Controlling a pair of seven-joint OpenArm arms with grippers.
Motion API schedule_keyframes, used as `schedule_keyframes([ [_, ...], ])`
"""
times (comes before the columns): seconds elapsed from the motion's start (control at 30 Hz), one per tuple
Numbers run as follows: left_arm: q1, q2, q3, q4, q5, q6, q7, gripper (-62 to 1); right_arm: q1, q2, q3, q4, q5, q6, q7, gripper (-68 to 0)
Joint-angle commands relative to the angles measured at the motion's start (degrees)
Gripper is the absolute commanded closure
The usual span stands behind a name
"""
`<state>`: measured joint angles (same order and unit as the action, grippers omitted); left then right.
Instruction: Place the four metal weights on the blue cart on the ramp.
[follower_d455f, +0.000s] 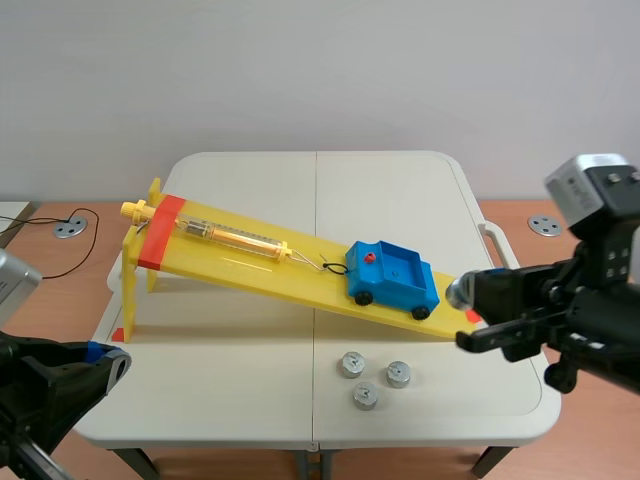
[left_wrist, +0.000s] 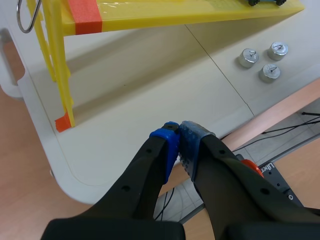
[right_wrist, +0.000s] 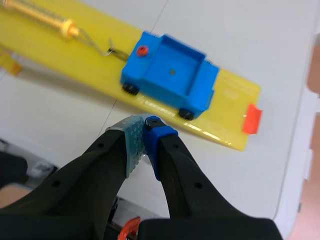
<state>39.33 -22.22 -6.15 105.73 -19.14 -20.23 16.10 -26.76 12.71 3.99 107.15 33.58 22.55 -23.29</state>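
The blue cart (follower_d455f: 395, 275) (right_wrist: 170, 75) stands empty near the low end of the yellow ramp (follower_d455f: 250, 255) (right_wrist: 225, 130). Three metal weights (follower_d455f: 351, 364) (follower_d455f: 398, 374) (follower_d455f: 364, 397) sit on the table in front of the ramp; they also show in the left wrist view (left_wrist: 248, 57). My right gripper (follower_d455f: 460, 292) (right_wrist: 145, 122) hovers just right of the cart, shut on a round metal weight at its tip; its fingers hide the weight in the right wrist view. My left gripper (follower_d455f: 100, 355) (left_wrist: 178, 127) is shut on nothing at the table's front left corner.
A yellow spring scale (follower_d455f: 235, 237) lies along the ramp, hooked to the cart. The ramp's raised end stands on yellow legs (left_wrist: 62, 75) at the left, with orange tape (follower_d455f: 160, 230) across it. Round metal floor sockets (follower_d455f: 70, 227) (follower_d455f: 545, 225) lie beyond the table.
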Motion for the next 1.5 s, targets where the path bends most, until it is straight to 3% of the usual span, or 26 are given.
schedule_keyframes([
  [0.0, -0.48, 0.44, -0.94, 3.80, -2.67, -1.62, -5.55, -3.4, 5.18, -0.87, 1.03, 3.96, 4.42, 1.49, 6.84, -0.6],
  [0.33, -0.48, 0.44, -0.94, 3.80, -2.67, -1.62, -5.53, -3.4, 17.70, -8.15, 1.44, -6.38, 4.44, 1.51, 6.47, -0.6],
  [0.67, -0.48, 0.44, -0.94, 3.80, -2.64, -1.62, -5.53, -3.4, 27.56, -12.79, -0.87, -18.69, 4.44, 1.53, 6.47, -0.6],
  [1.47, -0.46, 0.44, -0.94, 3.80, -2.49, -1.62, -5.51, -3.4, 35.30, -17.55, -0.90, -32.39, 2.40, -2.23, 11.28, -0.6],
])
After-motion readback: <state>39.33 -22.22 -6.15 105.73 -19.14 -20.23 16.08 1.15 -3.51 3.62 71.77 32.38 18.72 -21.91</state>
